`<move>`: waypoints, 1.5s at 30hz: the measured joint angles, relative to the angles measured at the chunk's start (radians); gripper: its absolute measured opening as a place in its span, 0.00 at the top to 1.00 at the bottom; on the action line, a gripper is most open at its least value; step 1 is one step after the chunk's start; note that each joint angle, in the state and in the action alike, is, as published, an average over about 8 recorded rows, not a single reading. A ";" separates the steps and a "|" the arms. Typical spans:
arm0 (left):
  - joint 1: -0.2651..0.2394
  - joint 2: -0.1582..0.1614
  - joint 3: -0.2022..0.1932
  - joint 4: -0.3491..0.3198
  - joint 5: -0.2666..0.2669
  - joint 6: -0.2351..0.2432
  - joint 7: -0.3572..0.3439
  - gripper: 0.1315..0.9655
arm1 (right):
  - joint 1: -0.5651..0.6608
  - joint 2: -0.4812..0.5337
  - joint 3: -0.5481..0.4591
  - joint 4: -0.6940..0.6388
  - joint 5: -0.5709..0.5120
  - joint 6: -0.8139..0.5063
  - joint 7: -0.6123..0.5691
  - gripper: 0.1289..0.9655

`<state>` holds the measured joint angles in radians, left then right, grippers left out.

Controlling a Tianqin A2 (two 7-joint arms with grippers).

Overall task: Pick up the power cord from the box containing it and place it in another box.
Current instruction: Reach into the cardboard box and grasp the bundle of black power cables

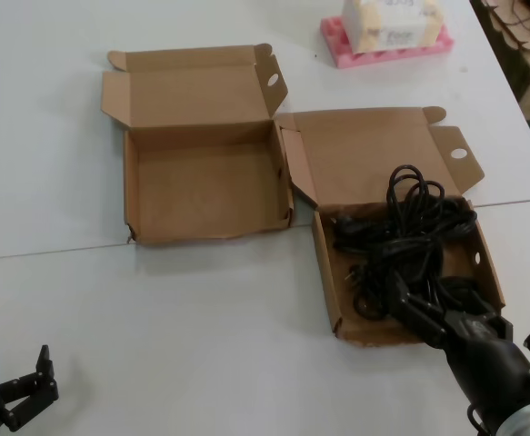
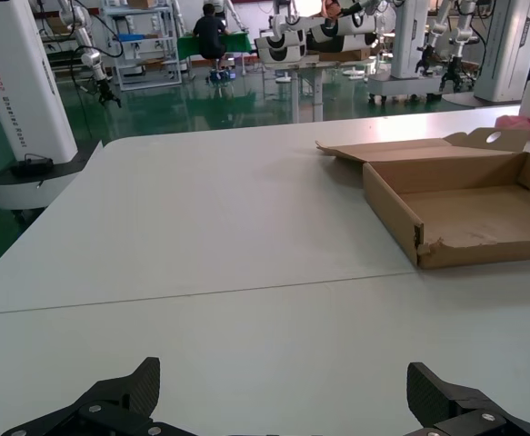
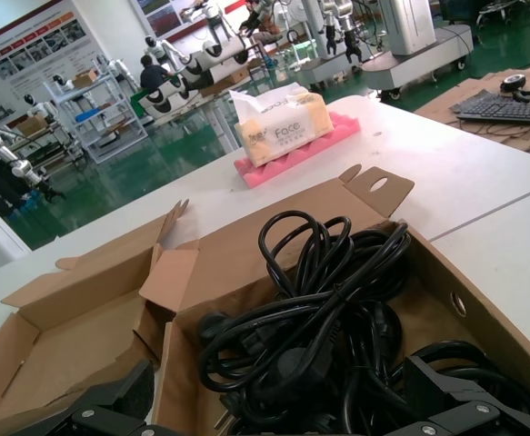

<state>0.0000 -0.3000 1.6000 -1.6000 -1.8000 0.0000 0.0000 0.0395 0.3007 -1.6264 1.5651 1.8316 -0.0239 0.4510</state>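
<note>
The straight-walled brown box [image 1: 374,332] on the right holds a big heap of black cables [image 1: 401,236]; it also shows in the right wrist view [image 3: 319,300]. I can tell a single slim power cord apart in the heap. The wavy-fronted box [image 1: 205,233] on the left is open and empty, with a small tear at its front left corner. My right gripper [image 1: 442,318] hangs open over the front of the cable box, its jaws wide on either side of the heap [image 3: 283,409]. My left gripper [image 1: 28,377] is open and empty over the table at the near left [image 2: 287,400].
A pink foam tray with a tissue pack [image 1: 387,41] stands at the back. Both box lids are folded back and lie flat behind the boxes. A seam crosses the white table [image 1: 55,250]. The table's right edge is close to the cable box.
</note>
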 joint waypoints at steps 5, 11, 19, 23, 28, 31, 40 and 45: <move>0.000 0.000 0.000 0.000 0.000 0.000 0.000 0.00 | 0.000 0.000 0.000 0.000 0.000 0.000 0.000 0.00; 0.000 0.000 0.000 0.000 0.000 0.000 0.000 0.00 | 0.000 0.001 -0.001 0.000 0.001 0.002 0.000 0.00; 0.000 0.000 0.000 0.000 0.000 0.000 0.000 0.00 | 0.011 -0.058 0.078 -0.011 -0.019 -0.034 0.000 0.00; 0.000 0.000 0.000 0.000 0.000 0.000 0.000 0.02 | 0.028 -0.129 0.187 -0.025 -0.066 -0.121 0.000 0.00; 0.000 0.000 0.000 0.000 0.000 0.000 0.000 0.05 | 0.063 -0.162 0.263 -0.075 -0.151 -0.212 0.000 0.00; 0.000 0.000 0.000 0.000 0.000 0.000 0.000 0.09 | 0.119 -0.154 0.246 -0.155 -0.195 -0.230 0.000 0.00; 0.000 0.000 0.000 0.000 0.000 0.000 0.000 0.25 | 0.313 -0.052 -0.025 -0.393 -0.279 -0.134 -0.003 0.00; 0.000 0.000 0.000 0.000 0.000 0.000 0.000 0.34 | 0.360 0.050 -0.247 -0.421 -0.431 0.051 -0.006 0.00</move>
<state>0.0000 -0.3000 1.6000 -1.6000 -1.7999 0.0000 0.0000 0.3996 0.3511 -1.8738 1.1445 1.4004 0.0275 0.4449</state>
